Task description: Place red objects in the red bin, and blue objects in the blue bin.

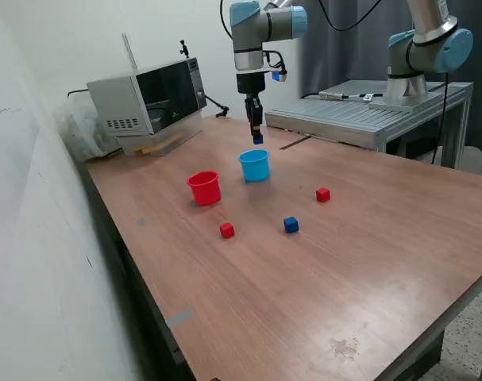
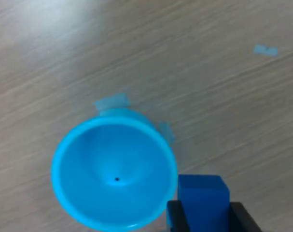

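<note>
In the exterior view the gripper [image 1: 257, 135] hangs above the light blue cup [image 1: 255, 165], pinching a dark blue cube [image 1: 258, 139] whose bottom edge shows just under the fingertips, clear of the cup's rim. The red cup [image 1: 204, 188] stands just beside the blue one, at about eight o'clock from it. On the table [image 1: 320, 286] lie a red cube [image 1: 227, 230] at roughly six o'clock from the red cup, a second dark blue cube [image 1: 291, 225] at about five o'clock from the blue cup, and another red cube [image 1: 323, 194] at about four o'clock, all well apart from the cups. The wrist view looks straight down the blue cup's [image 2: 114, 174] open mouth, which points upward, so its long axis is vertical; nothing lies inside it. The held cube [image 2: 203, 200] sits between the dark fingers [image 2: 177, 217] at about four o'clock from the mouth, apparently over the rim rather than the centre. My worry is that a release here would land the cube on the rim, bouncing it onto the table or tipping the light cup. The cube has no long axis; its faces sit square to the fingers.
</note>
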Motion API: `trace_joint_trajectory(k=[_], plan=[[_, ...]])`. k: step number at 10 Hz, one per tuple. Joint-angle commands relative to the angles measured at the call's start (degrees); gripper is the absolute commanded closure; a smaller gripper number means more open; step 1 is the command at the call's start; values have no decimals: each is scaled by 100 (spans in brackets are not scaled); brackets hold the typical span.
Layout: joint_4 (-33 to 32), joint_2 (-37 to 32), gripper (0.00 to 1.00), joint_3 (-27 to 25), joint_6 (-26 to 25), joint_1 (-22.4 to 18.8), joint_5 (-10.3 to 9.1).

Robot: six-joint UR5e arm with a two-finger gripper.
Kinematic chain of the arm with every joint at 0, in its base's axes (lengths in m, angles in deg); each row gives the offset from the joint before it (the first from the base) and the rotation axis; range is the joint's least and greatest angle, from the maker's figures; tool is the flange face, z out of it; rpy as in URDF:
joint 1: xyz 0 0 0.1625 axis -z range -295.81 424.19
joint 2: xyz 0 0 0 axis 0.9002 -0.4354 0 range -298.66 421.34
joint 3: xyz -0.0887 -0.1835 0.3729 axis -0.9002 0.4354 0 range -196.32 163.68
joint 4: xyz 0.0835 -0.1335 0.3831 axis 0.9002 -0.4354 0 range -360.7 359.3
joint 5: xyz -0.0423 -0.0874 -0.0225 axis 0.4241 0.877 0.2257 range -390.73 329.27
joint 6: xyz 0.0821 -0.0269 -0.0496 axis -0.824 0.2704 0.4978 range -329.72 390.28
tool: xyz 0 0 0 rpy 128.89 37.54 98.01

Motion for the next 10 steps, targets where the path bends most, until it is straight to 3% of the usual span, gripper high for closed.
trace_joint_trajectory(k=[1, 9, 10], plan=[[-11, 156, 100, 20, 3, 241, 51], [-28, 200, 100, 3, 3, 409, 78], [-37, 200, 0, 2, 3, 409, 95]])
